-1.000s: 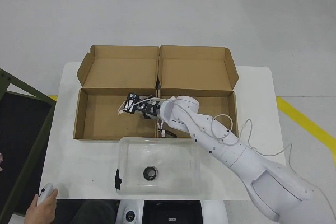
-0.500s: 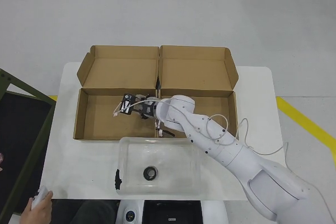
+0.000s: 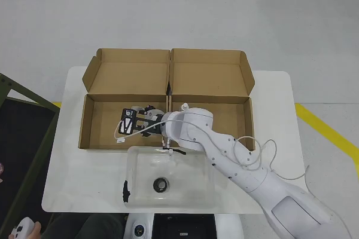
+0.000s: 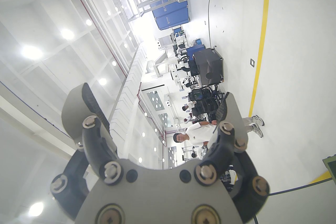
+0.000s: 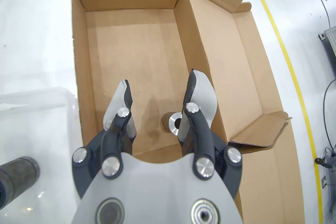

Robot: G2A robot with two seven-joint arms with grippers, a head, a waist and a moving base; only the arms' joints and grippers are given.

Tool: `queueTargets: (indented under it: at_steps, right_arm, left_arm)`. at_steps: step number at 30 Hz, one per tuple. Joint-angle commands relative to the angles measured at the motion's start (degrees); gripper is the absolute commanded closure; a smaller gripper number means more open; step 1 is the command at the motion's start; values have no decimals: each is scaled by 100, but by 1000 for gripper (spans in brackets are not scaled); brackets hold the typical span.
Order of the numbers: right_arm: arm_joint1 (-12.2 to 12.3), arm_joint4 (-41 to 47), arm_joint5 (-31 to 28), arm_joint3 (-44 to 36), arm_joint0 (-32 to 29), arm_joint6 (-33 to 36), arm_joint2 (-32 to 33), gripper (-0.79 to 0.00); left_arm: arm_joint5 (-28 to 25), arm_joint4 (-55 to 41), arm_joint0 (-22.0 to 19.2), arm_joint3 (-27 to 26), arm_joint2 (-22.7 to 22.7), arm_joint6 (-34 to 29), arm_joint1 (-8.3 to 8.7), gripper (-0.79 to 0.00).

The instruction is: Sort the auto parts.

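My right gripper (image 5: 158, 83) hangs open over the left cardboard box (image 5: 131, 51), with nothing between its fingers. A small silver cylindrical part (image 5: 173, 123) lies on the box floor beside one finger, nearer the box's back wall than its front wall. From above, the right gripper (image 3: 127, 122) is over the middle of the left box (image 3: 99, 128), and the arm crosses the divider from the right. A dark ring-shaped part (image 3: 161, 184) lies in the clear plastic bin (image 3: 191, 156); the wrist view shows this dark part (image 5: 18, 179) as a short cylinder. My left gripper (image 4: 156, 93) is open, points up into the room and holds nothing.
A second cardboard box (image 3: 227, 119) adjoins the left one on its right, both with lids folded back. The clear bin stands directly in front of the boxes on the white table (image 3: 269, 155). A dark green frame (image 3: 12, 101) stands left of the table.
The right gripper has moved left over the left box and slightly toward its front wall.
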Motion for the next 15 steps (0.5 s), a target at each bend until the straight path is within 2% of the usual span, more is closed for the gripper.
queueTargets:
  at_steps: [1,15]
  right_arm:
    - [63,10,-121,-324,-235,-10,101,-369]
    - [514,-131,-1056,-2251,-1904,249,644,-388]
  left_arm:
    - [0,0,0,0,0,0,0,-785]
    - [0,0,0,0,0,0,0,-785]
